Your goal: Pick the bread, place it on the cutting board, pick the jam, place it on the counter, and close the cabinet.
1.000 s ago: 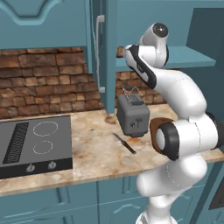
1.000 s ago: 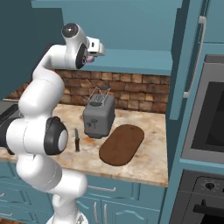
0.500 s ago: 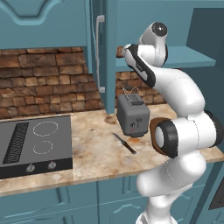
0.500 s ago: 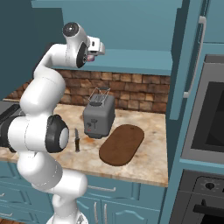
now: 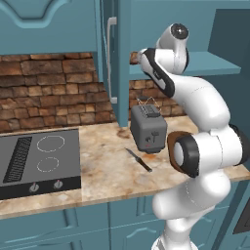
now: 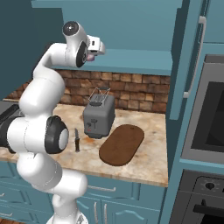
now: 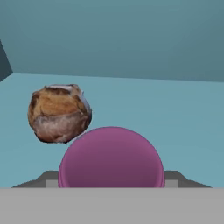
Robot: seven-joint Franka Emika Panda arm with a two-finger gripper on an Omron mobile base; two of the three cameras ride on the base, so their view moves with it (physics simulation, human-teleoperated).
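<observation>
In the left base view, a black stovetop (image 5: 39, 158) sat at the left edge of the frame, set into the marbled counter (image 5: 105, 168). Right of it, near the middle of the frame, a dark knife (image 5: 139, 159) lay on the stone just in front of a grey toaster (image 5: 148, 129). Above these, the teal cabinet (image 5: 114, 49) stood with its door swung open, edge toward the camera, its silver bar handle (image 5: 111, 58) running down the upper middle of the frame. The white arm climbed from the lower right and bent back toward the cabinet shelf at the upper right. In the right base view, the gripper (image 6: 92, 53) appeared at the upper left, level with the shelf, with a pinkish patch showing at its tip; whether its fingers were apart or closed could not be told. Lower, right of the toaster, the dark oval cutting board (image 6: 122, 144) lay bare on the counter at the frame's centre. In the hand view, the bread (image 7: 59, 113) rested on the pale teal shelf floor at the left of the frame, and the jam (image 7: 111, 158) rose as a purple dome at bottom centre, just right of the bread and nearer the camera.
</observation>
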